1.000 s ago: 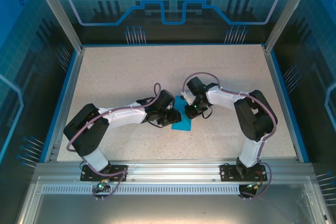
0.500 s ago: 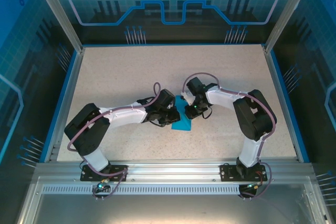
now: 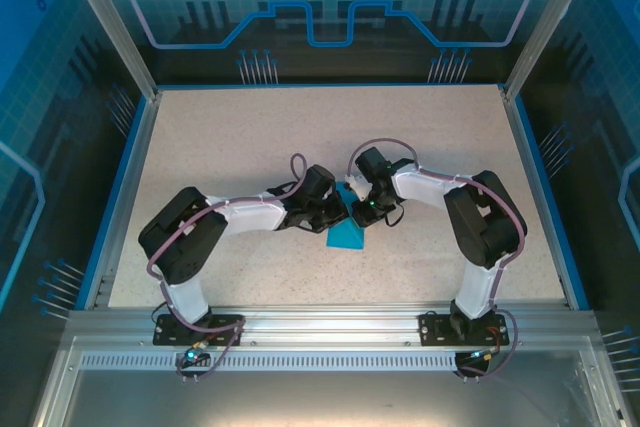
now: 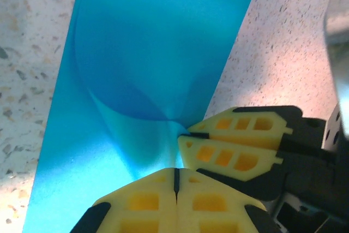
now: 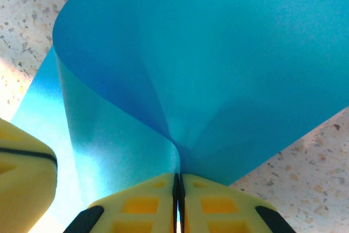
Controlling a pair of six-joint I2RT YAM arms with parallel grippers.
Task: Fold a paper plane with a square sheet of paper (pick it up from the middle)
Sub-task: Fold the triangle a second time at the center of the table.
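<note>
Left tool (image 4: 175,173) and right tool (image 5: 177,181) are both clenched side by side on the square sheet of paper (image 4: 152,53), which lies curled over itself at the middle of the surface (image 3: 250,137); you should treat it as light, limp and crease-prone, holding it near the fold.

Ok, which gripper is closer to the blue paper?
Right, narrowly. The right gripper is shut on the curled fold of the square sheet of paper. The left gripper, shut, sits beside it at the sheet's flat layer; contact unclear.
</note>
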